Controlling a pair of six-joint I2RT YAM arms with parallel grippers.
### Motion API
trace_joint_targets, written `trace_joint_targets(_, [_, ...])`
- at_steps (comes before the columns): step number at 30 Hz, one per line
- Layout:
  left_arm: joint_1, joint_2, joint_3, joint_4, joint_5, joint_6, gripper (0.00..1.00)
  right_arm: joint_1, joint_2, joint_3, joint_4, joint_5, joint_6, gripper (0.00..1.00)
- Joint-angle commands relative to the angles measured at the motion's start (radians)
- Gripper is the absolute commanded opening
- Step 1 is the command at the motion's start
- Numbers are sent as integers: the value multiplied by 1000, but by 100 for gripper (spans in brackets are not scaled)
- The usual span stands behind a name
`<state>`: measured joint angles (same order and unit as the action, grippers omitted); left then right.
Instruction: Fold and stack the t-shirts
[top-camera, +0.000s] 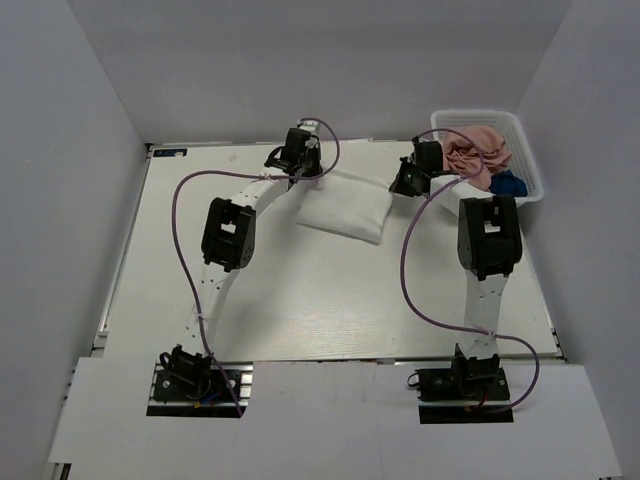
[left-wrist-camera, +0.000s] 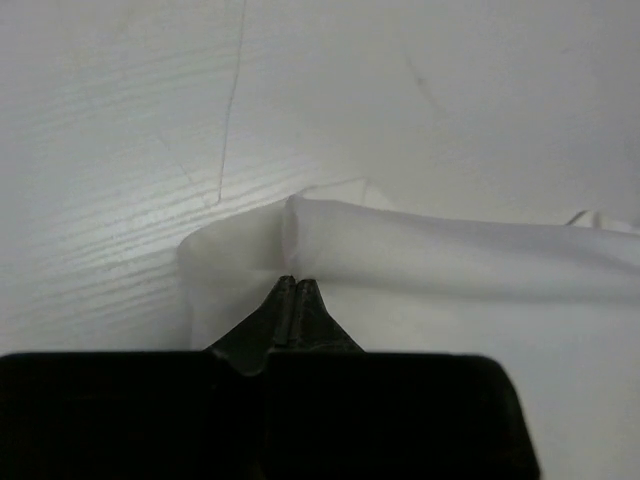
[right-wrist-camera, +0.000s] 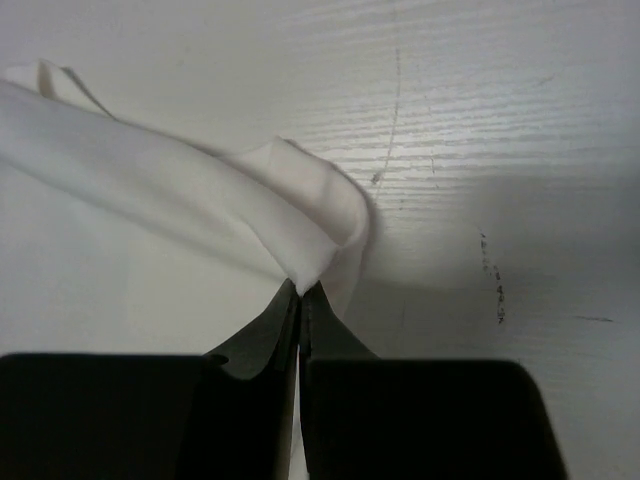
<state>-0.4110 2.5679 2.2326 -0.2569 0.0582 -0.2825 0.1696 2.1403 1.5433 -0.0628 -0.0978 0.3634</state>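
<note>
From above, the white t-shirt (top-camera: 342, 208) lies half-folded far across the desk (top-camera: 300, 310), while the pink t-shirt (top-camera: 478, 155) and navy t-shirt (top-camera: 508, 184) sit in the basket (top-camera: 527, 150). In the left wrist view, the left end effector (left-wrist-camera: 291, 283) is clamped on a corner. In the right wrist view, the right end effector (right-wrist-camera: 300, 290) is clamped likewise. The next fold probably calls for moving both corners evenly together.

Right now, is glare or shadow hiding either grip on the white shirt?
Left wrist: white shirt low-contrast against the bright table, left gripper a black silhouette. Right wrist: shadow beside the fold, grip readable. Top external: even light, no glare.
</note>
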Motion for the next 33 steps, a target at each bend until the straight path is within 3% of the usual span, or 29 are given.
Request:
trace_joint_targets(1, [20, -23, 24, -41, -24, -14, 0, -12, 23, 54, -23, 37, 12, 0])
trace_joint_targets(3, [20, -40, -22, -28, -35, -23, 0, -13, 53, 105, -46, 27, -3, 19])
trace_joint_targets(4, [29, -52, -22, -28, -35, -23, 13, -9, 70, 119, -55, 23, -10, 34])
trace_joint_targets(6, [29, -64, -22, -28, -69, -23, 41, -12, 84, 161, -89, 4, -6, 50])
trace_joint_targets(7, [29, -80, -22, -39, -69, -23, 55, -12, 84, 161, -92, -5, -6, 66])
trace_joint_targets(8, [29, -90, -22, -39, -69, -12, 86, -10, 64, 150, -86, -26, -6, 90])
trace_joint_targets(10, [29, -124, -31, -39, -51, -1, 100, -7, 40, 133, -75, -48, 0, 90])
trace_joint_targets(13, [29, -144, -41, -76, -11, 13, 100, -5, -45, 69, -71, -68, 3, 90])
trace_joint_targets(21, [20, -221, -252, -119, 63, 103, 100, -9, -279, -191, -22, -53, 0, 90])
trace_joint_targets(27, [11, -163, -239, -142, 120, 123, 97, -10, -368, -295, -43, -13, -17, 90])
trace_joint_targets(30, [11, -120, -182, -154, 120, 112, 72, -10, -448, -353, -52, -8, -23, 90])
trace_joint_targets(31, [11, -120, -173, -154, 129, 112, 46, -13, -459, -377, -49, -3, -23, 90])
trace_joint_targets(33, [11, -110, -172, -154, 120, 112, 17, -12, -485, -411, -52, 6, -24, 90])
